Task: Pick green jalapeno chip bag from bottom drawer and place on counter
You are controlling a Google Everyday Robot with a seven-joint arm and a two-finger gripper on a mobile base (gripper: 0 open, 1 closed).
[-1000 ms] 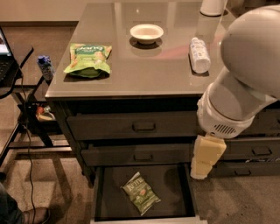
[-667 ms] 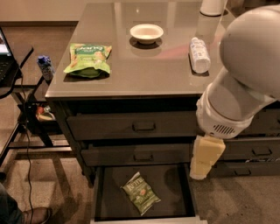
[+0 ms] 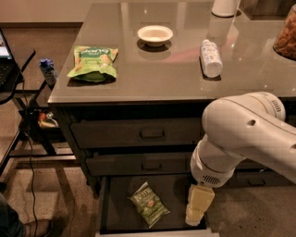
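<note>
- Gripper (image 3: 194,214) hangs at the end of the white arm (image 3: 240,134), pointing down over the right part of the open bottom drawer (image 3: 115,199).
- I cannot tell from my view if the gripper is released or clenched; it looks like 1 cream block.
- Chip bag (image 3: 148,204) lies flat on the dark floor of the bottom drawer, about in the middle, turned at an angle. It is olive-green with white letters.
- The gripper is near the chip bag, on its right side, and apart from it.
- The 2 upper drawers (image 3: 115,134) are closed, each with 1 handle in the middle.
- On the counter (image 3: 171,74) I see a light-green snack bag (image 3: 94,61) near the front left corner.
- A white bowl (image 3: 155,34) stands further back, well apart from the snack bag.
- A white bottle (image 3: 211,57) lies on its side to the right of the bowl.
- At the far edge is the bottom of a white container (image 3: 225,7), and at the right edge part of a jar (image 3: 286,34) with something brown inside.
- Left of the counter are a dark frame (image 3: 27,120) with cables and a small bottle (image 3: 47,70) with a blue top.
- A brown shoe (image 3: 39,227) is in the lower left corner.
</note>
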